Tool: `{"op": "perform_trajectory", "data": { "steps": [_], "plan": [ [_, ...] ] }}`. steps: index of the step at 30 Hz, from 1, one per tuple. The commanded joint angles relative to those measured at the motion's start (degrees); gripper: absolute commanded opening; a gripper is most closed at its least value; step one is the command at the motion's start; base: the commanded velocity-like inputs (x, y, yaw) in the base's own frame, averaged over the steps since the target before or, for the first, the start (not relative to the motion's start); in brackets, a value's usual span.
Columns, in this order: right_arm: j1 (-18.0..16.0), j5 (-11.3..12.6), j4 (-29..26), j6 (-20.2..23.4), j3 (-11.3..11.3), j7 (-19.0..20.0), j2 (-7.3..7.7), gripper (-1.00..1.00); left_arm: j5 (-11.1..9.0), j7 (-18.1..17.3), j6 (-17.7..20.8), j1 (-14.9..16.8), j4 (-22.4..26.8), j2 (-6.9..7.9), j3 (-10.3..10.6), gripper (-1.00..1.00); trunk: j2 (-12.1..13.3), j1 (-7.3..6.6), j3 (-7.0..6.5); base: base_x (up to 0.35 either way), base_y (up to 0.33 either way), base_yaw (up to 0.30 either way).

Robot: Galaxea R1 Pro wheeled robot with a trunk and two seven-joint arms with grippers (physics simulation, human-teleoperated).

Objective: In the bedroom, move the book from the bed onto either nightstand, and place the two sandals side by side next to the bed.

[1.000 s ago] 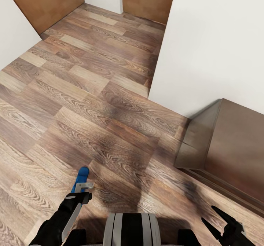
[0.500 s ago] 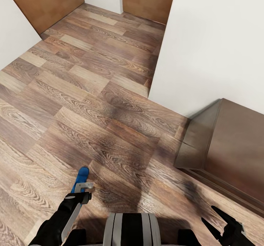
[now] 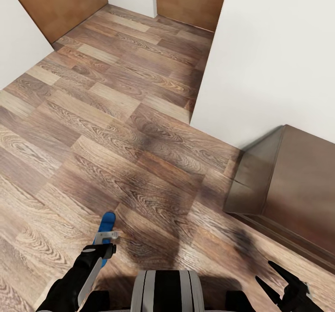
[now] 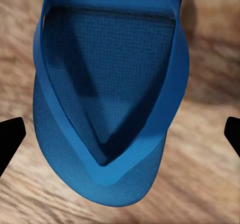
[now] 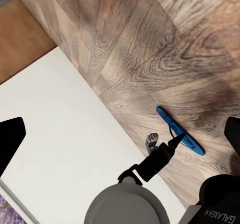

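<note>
Left gripper (image 3: 105, 235) open above bright blue flat sandal (image 3: 106, 223) | view shifted slightly since earlier, nothing being carried | right gripper (image 3: 278, 282) spread, empty

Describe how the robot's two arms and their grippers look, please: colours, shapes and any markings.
The left arm is matte black with a pale grey strip along it, ending in a black gripper. The right gripper is all black, with thin pointed fingers. In the right wrist view, white lettering marks a black arm segment.
</note>
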State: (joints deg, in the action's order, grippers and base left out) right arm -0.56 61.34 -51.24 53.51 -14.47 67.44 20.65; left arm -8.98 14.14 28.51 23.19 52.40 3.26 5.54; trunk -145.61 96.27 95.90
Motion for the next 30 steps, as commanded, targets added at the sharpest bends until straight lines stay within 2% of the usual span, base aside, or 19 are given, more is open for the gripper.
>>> {"op": "perform_trajectory", "data": {
  "steps": [1, 12, 30],
  "plan": [
    [0.0, 0.1, 0.0, 0.3, 0.0, 0.1, 0.0, 1.0, -0.6, 0.5, 0.2, 0.0, 0.1, 0.08, 0.3, 1.0, 0.0, -0.01, 0.03, 0.0, 0.0, 0.0],
    [0.0, 0.1, 0.0, 0.3, 0.0, 0.1, 0.0, 1.0, -0.7, 0.5, 0.2, 0.0, 0.1, 0.08, 0.3, 1.0, 0.0, -0.01, 0.03, 0.127, 0.0, 0.0],
    [-0.1, 0.1, 0.0, 0.3, 0.0, 0.1, 0.0, 1.0, -0.6, 0.5, 0.0, 0.0, 0.1, 0.0, 0.4, 1.0, 0.0, -0.01, 0.03, 0.035, 0.007, 0.0]
  ]
}}
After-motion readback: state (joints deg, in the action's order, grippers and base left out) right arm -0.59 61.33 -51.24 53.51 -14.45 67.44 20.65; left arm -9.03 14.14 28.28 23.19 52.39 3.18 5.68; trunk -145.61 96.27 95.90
